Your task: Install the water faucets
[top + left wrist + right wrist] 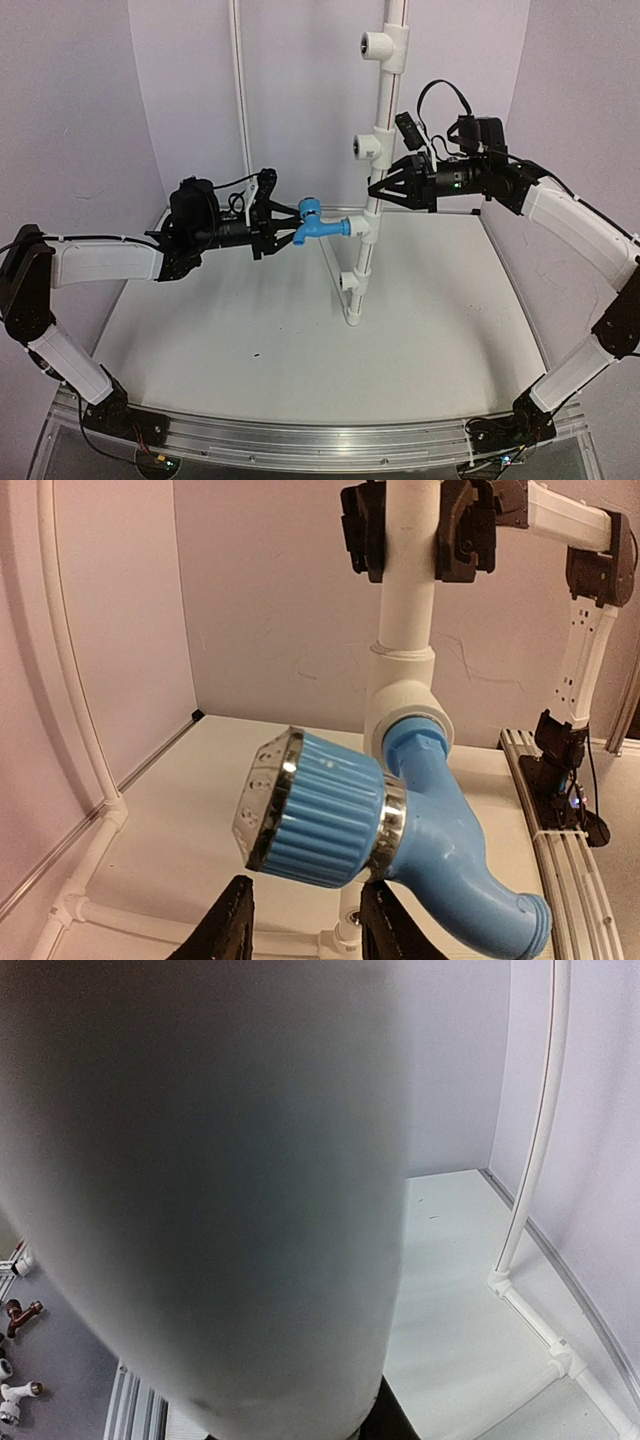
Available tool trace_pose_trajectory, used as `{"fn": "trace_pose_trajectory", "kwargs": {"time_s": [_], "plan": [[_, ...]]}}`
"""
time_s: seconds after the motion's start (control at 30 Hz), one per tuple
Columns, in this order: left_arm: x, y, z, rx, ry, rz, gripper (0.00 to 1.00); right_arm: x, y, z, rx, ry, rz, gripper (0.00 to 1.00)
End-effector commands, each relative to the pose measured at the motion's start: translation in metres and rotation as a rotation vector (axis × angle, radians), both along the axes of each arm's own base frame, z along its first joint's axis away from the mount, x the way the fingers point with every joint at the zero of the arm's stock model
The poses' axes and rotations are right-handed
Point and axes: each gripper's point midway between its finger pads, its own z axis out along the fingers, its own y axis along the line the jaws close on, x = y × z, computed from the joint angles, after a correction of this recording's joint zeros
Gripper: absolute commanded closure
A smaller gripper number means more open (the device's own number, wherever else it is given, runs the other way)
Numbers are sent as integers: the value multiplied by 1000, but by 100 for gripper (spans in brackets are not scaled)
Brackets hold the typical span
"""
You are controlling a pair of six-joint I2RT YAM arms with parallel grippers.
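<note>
The bright-blue water faucet sticks out sideways from a tee on the upright white pipe, its end seated in the tee. In the left wrist view the faucet shows its ribbed knob and silvery rings. My left gripper is open at the knob; its fingertips stand apart just below the knob, not touching it. My right gripper is shut on the white pipe above the faucet's tee. The pipe fills the right wrist view and hides the fingers.
Other white tees face left along the pipe. Thin white frame tubes run up the back wall and along the floor edge. Loose fittings lie off the table. An aluminium rail spans the near edge.
</note>
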Motion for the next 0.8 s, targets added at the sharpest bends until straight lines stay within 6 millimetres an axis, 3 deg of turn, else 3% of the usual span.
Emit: {"fn": "trace_pose_trajectory", "kwargs": {"time_s": [0.0, 0.17, 0.33, 0.47, 0.53, 0.6, 0.77], "plan": [[-29, 6, 79, -85, -236, -83, 64, -7, -6, -32, -79, 294, -48, 100], [-37, 15, 96, -87, -290, -64, 61, -4, -6, -33, -81, 295, -52, 100], [-20, 21, 112, -92, -248, 44, 50, -4, -5, -33, -81, 295, -49, 100], [-5, 31, 113, -100, -99, 120, 34, -4, -5, -32, -79, 290, -50, 100], [-10, 36, 108, -121, 20, 88, 14, -4, -6, -31, -80, 289, -52, 100], [-17, 35, 101, -103, 142, 30, 4, -6, -6, -32, -81, 287, -51, 100], [-42, 23, 85, -68, 410, -171, 0, -7, -7, -36, -87, 287, -49, 100]]}}
